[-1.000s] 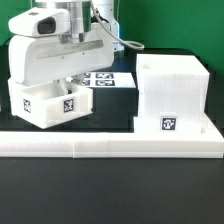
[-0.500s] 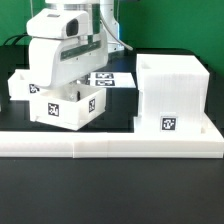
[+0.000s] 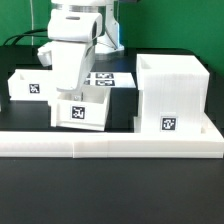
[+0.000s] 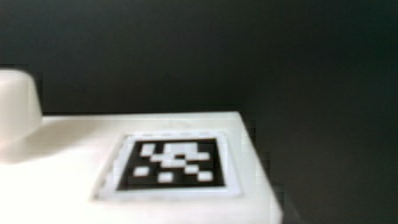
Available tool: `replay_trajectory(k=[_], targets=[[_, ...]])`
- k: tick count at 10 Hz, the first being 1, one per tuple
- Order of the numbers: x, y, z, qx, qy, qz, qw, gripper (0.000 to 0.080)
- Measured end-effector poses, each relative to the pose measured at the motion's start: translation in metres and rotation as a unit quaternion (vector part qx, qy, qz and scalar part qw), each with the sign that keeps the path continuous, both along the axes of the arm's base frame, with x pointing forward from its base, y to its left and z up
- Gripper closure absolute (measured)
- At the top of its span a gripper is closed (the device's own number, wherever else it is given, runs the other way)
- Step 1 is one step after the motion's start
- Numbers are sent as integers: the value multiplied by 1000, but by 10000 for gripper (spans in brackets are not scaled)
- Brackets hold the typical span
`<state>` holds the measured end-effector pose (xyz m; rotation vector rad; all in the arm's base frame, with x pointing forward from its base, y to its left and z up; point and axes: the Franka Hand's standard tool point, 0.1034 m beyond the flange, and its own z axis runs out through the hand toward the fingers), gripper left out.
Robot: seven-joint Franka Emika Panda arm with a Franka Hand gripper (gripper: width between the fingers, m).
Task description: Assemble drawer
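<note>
You've got a strip of bare table (image 3: 120, 108) between your gripper (image 3: 72, 97) and the casing (image 3: 170, 90) on the exterior view's right. The L-shaped wall (image 3: 110, 147) runs just in front. The drawer box (image 3: 84, 116) is directly under the gripper, clamped, with the fingertips hidden inside. The second box (image 3: 25, 85) sits beyond it, to the exterior view's left.

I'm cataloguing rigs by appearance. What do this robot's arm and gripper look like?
The arm is glossy white with smooth, rounded housings and a grey section near its top. The gripper has a boxy white body with no markings visible. Dark cables run behind it. Its fingers are partly hidden in the exterior view.
</note>
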<state>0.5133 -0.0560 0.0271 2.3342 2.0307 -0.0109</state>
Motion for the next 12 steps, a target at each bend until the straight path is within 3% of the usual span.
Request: replay_trajectory(k=[2,4,7,10,12], targets=[[-1,1,-1,1,1,-6,1000,755],[3,20,-3,7,6,-19,1000,755],[2,17,-4,7,-1,-23,1000,755],[5,29,-6,12,2,-21,1000,755],[4,26,-7,12,3,-24,1000,755]])
